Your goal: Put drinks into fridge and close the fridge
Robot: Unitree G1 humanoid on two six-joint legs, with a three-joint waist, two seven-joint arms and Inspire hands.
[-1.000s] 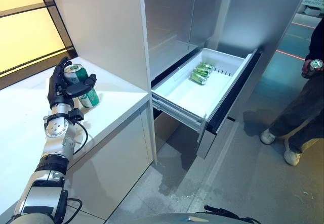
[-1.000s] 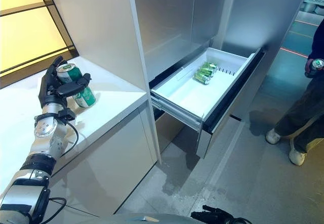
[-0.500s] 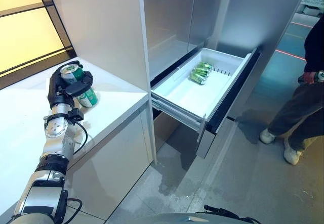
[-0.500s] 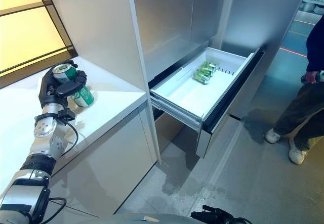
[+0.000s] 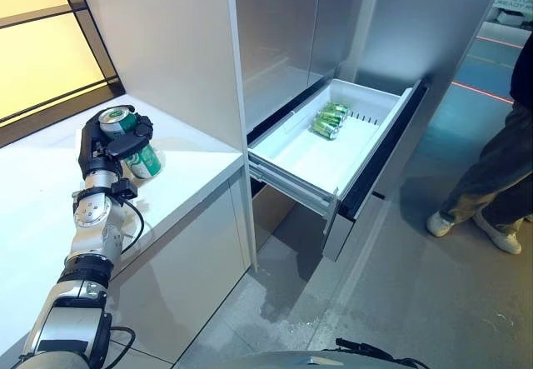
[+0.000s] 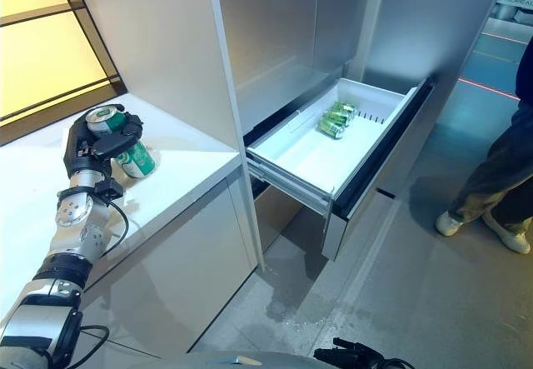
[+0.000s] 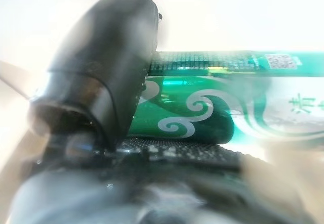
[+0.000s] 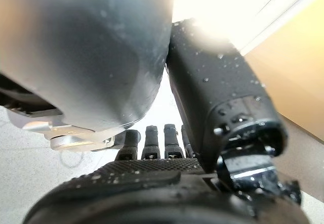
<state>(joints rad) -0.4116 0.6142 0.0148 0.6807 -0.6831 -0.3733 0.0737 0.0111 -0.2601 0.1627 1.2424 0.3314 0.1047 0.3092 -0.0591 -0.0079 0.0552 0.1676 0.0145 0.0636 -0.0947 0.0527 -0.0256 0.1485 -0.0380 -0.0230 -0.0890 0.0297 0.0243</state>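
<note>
My left hand is on the white counter at the left, fingers and thumb curled round an upright green can. The left wrist view shows the thumb pressed across this green can. The fridge drawer stands pulled out, with green cans lying at its far end. My right hand hangs idle, its fingers relaxed and holding nothing.
A tall white panel rises just right of the counter, between it and the fridge. A person's legs and shoes are on the grey floor at the far right, beyond the open drawer front.
My left hand's fingers have curled shut round the upright can. The person at the right has shifted further right, and their hand with a can has left the picture.
</note>
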